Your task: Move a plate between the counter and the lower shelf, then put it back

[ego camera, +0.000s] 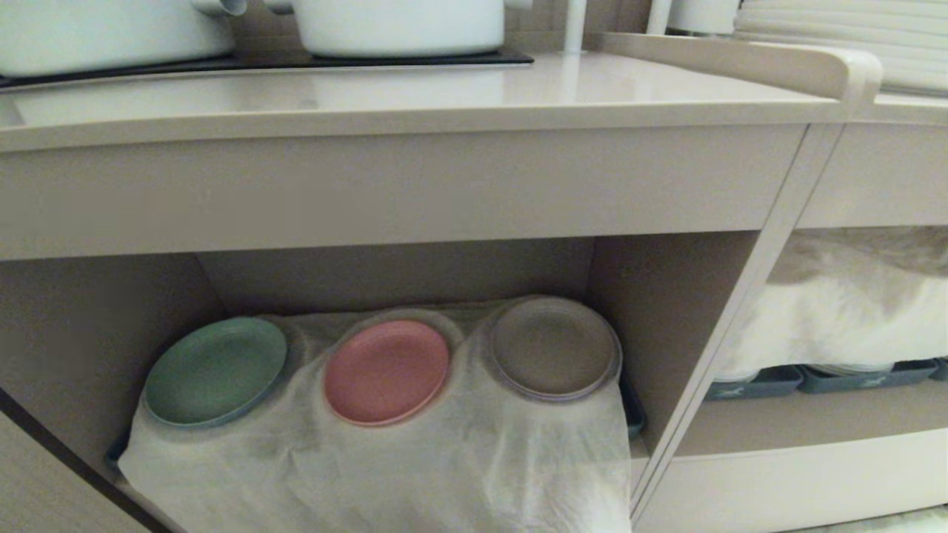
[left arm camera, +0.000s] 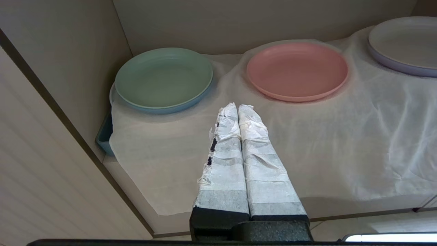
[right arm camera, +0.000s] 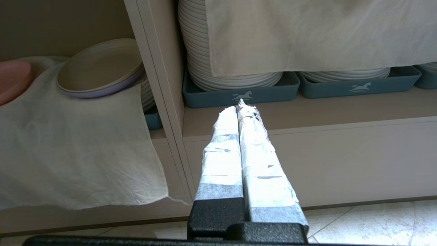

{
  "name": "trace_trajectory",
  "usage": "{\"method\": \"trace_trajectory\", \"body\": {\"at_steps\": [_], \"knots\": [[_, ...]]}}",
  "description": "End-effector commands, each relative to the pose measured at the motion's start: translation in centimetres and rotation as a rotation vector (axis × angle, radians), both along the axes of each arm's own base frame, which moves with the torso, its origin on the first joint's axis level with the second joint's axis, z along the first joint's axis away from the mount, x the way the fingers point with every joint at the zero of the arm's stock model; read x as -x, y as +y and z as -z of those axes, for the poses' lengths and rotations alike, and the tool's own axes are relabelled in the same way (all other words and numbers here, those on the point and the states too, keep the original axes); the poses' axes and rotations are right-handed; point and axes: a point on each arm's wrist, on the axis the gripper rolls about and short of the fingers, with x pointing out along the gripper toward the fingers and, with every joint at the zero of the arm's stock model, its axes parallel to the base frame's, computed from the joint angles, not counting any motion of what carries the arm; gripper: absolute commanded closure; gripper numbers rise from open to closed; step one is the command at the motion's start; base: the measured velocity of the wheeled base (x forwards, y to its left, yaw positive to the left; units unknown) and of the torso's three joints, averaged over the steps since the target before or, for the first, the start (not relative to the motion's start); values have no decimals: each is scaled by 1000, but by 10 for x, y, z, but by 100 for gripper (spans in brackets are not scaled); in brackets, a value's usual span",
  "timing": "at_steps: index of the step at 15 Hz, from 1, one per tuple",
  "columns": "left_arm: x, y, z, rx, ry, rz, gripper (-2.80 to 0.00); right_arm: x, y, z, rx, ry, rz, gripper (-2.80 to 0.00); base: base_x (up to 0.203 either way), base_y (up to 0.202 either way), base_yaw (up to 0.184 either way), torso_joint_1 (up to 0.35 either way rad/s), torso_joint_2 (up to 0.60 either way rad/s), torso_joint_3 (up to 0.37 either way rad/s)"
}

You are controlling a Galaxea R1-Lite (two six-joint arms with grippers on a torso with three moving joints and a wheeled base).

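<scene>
A white horse logo (right arm camera: 242,96) is printed on a dark tray; the matte round plate (ego camera: 386,371) rests on wrinkled cloth (ego camera: 415,466) (both tape-wrapped grippers, left gripper (left arm camera: 237,106) and right gripper (right arm camera: 239,105), are pressed closed, empty).

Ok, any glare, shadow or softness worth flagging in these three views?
Head view: pale sheen streaks the glossy beige counter; the lower shelf sits in shade, and the small round pink plastic plate looks soft. Left wrist view: even light, crisp on the shut left gripper. Right wrist view: the shut right gripper is sharp; bright patches on the floor tiles.
</scene>
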Motion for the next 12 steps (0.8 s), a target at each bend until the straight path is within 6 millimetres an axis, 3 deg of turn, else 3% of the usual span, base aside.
{"method": "trace_trajectory", "body": {"at_steps": [1,12], "knots": [[0,0,0,-1,-2,0,0,0,0,0,0,1,0,0,0,0,0,0,0,0],[0,0,0,-1,-2,-2,0,0,0,0,0,1,0,0,0,0,0,0,0,0]]}}
